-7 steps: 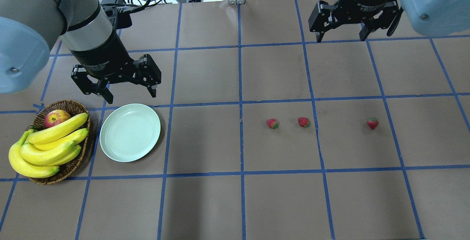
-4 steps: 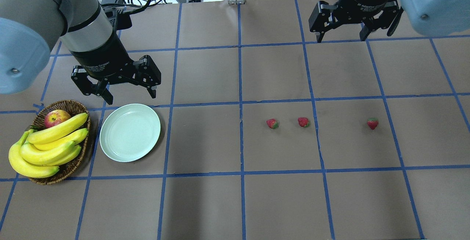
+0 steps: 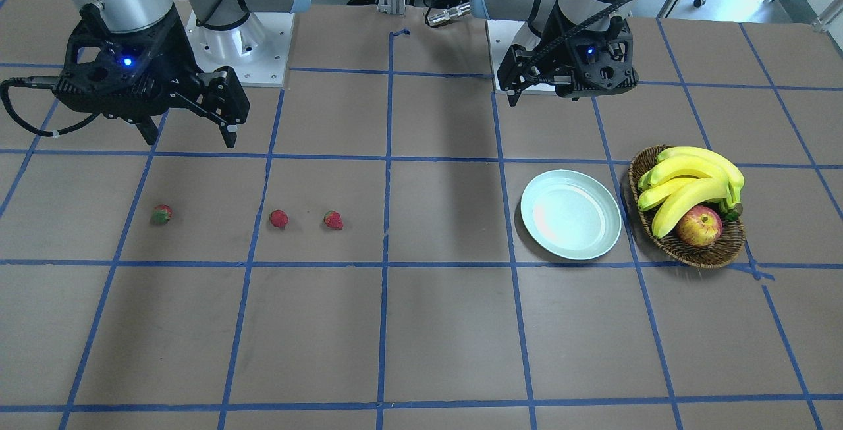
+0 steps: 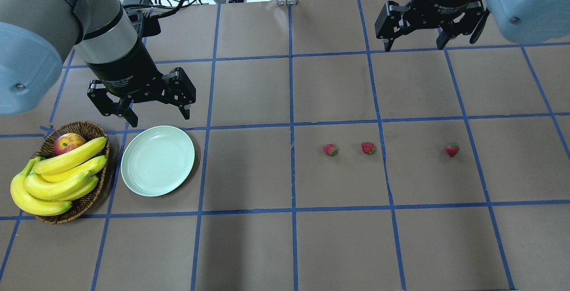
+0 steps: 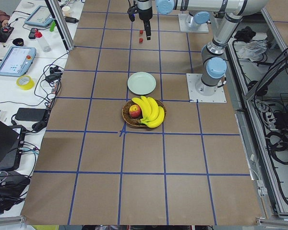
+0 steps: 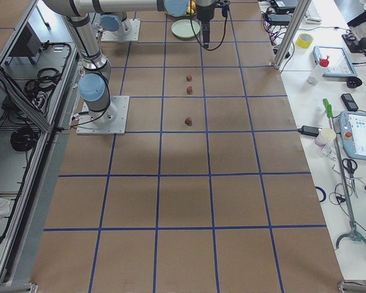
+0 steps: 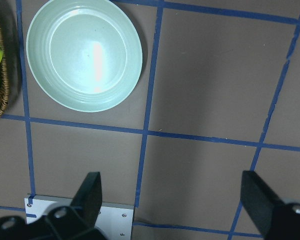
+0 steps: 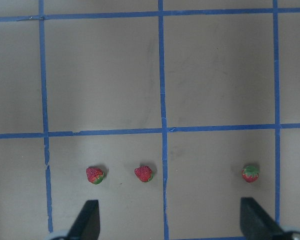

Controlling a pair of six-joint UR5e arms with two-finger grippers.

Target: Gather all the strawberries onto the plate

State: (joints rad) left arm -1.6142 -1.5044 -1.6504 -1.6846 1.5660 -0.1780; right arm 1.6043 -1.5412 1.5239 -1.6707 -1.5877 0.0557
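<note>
1. right gripper (image 4: 414,41): I am holding it hovering, jaws spread wide, gripping nothing.
2. strawberries (image 4: 368,148): all three are lying in a row on the table (image 4: 249,246) near it, untouched.
3. plate (image 4: 157,161): sitting well apart from it, bare, just beside the left gripper (image 4: 159,117), which is also spread and carrying nothing.

Progress: I am judging nothing collected, with three pickups remaining.

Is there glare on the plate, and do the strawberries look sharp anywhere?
Left wrist view: a white glare streak on the plate; front-facing view: a softer sheen there. Right wrist view: the three strawberries are sharp; exterior right view: tiny specks.
</note>
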